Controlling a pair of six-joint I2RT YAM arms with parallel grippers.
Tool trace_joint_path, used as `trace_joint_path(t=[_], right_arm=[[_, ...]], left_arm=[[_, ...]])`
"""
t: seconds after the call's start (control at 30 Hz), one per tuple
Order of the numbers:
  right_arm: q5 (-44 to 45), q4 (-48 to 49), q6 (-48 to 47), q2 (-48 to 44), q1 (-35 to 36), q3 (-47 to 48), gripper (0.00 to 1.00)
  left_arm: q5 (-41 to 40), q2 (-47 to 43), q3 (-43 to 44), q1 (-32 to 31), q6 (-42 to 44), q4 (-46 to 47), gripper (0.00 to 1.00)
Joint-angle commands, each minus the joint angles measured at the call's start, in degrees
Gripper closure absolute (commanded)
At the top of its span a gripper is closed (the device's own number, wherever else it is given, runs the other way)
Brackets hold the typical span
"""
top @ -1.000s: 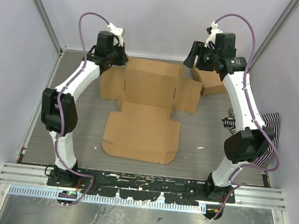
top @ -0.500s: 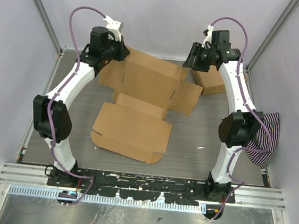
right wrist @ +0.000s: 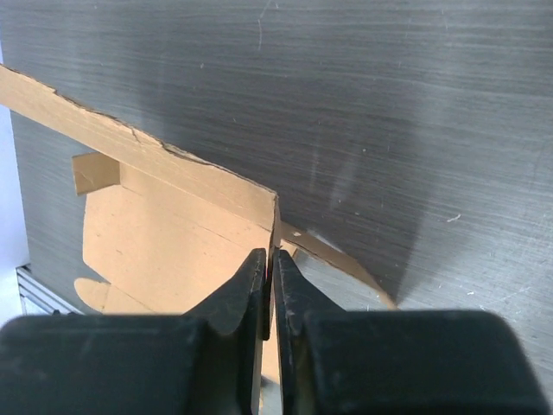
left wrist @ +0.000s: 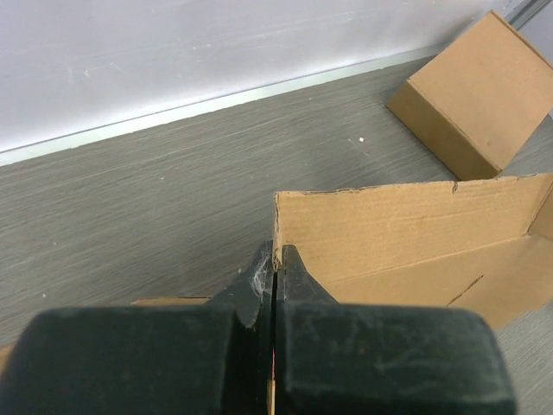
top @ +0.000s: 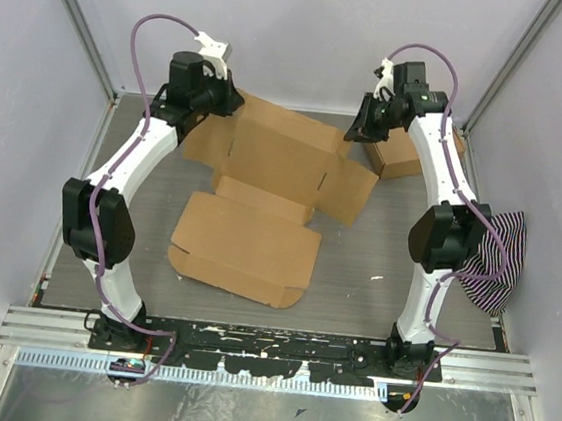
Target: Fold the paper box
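Note:
The paper box (top: 258, 238) is a brown die-cut sheet lying mostly flat mid-table, with its far panel raised off the surface. My left gripper (top: 232, 103) is shut on the far left corner of that panel; in the left wrist view the cardboard edge (left wrist: 406, 229) runs right from the pinched jaws (left wrist: 275, 259). My right gripper (top: 358, 131) is at the far right corner. The right wrist view shows its jaws (right wrist: 272, 264) closed on the thin cardboard edge (right wrist: 164, 242).
A compact brown carton (top: 402, 155) sits at the back right, just beyond the right gripper, and shows in the left wrist view (left wrist: 479, 95). A black-and-white striped cloth (top: 497, 258) hangs by the right wall. Walls enclose the table on three sides.
The right gripper's jaws have closed onto the box's far right corner. The left arm has lifted the far panel, and the front of the box has slid left.

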Motion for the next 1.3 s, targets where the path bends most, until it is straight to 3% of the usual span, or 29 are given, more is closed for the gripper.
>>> trace_joint_path(t=[0.0,0.07,0.13,0.37,0.53,0.77,0.9,1.27], right_arm=[[-3.0,-3.3,-1.2,0.8,0.1,2.5,0.92],[-2.4,-3.4,-1.2,0.9,0.1,2.3,0.99],[-0.7,-2.7,-0.9,0.5,0.2,2.1,0.99],[6.5,11.9,-0.9,-7.1,1.9,-6.3,0.99],[10.1,20.9,-1.6,-10.7,3.3,-12.5,0.99],[21.7,39.8,-10.0,-18.9,11.5,-27.2,0.99],[26.1,48.1,-11.9,-21.9,13.7,-33.9,0.99],[27.0,64.4,-9.6,-33.6,16.1,-56.5,0.99]], left_arm=[[1.0,-2.4,-0.9,0.1,-0.6,2.5,1.00],[0.7,-2.4,-0.7,0.1,-0.9,2.5,1.00],[-0.5,-2.2,-0.2,0.2,-2.1,2.0,0.97],[-1.7,-2.0,5.0,2.9,-13.8,-4.1,0.63],[-3.5,-6.0,6.0,3.5,-14.7,-14.2,0.53],[-6.7,-11.5,4.2,3.5,-12.0,-26.8,0.52],[-9.3,-13.9,1.3,3.5,-9.3,-29.4,0.53],[-15.6,-17.0,-4.3,3.5,-6.1,-32.4,0.55]])
